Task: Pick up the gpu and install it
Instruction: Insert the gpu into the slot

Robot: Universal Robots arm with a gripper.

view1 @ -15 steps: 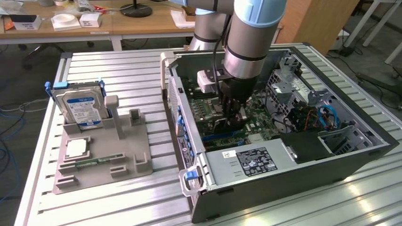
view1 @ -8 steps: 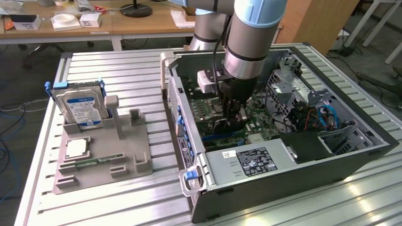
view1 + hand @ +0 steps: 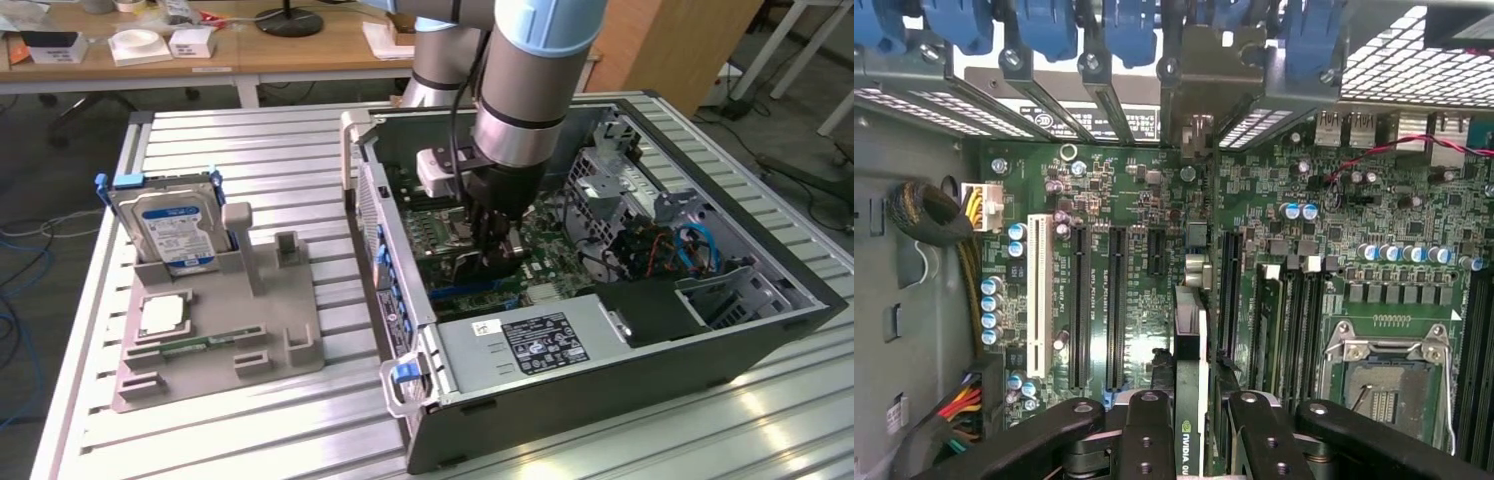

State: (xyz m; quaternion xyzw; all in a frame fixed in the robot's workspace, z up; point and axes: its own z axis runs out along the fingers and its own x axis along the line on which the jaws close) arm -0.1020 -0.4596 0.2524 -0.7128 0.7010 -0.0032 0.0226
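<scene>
The gpu (image 3: 1190, 340) is a thin black card seen edge-on, with a green logo near my fingers. Its metal bracket (image 3: 1194, 95) reaches to the rear slot openings of the case. My gripper (image 3: 1192, 445) is shut on the card, one black finger (image 3: 1146, 440) on each side. The card hangs low over the green motherboard (image 3: 1144, 190), between the long black expansion slots (image 3: 1116, 300) and the memory slots (image 3: 1284, 320). In the exterior view my gripper (image 3: 491, 262) reaches down inside the open computer case (image 3: 747, 325); whether the card's edge sits in a slot is hidden.
A power supply (image 3: 534, 342) fills the case's near end, and drive cages with cables (image 3: 681, 250) line the exterior view's right. On the table to the left, a grey holder (image 3: 220, 335) carries a silver hard drive (image 3: 171, 228), a processor (image 3: 160, 315) and a green memory stick (image 3: 200, 346).
</scene>
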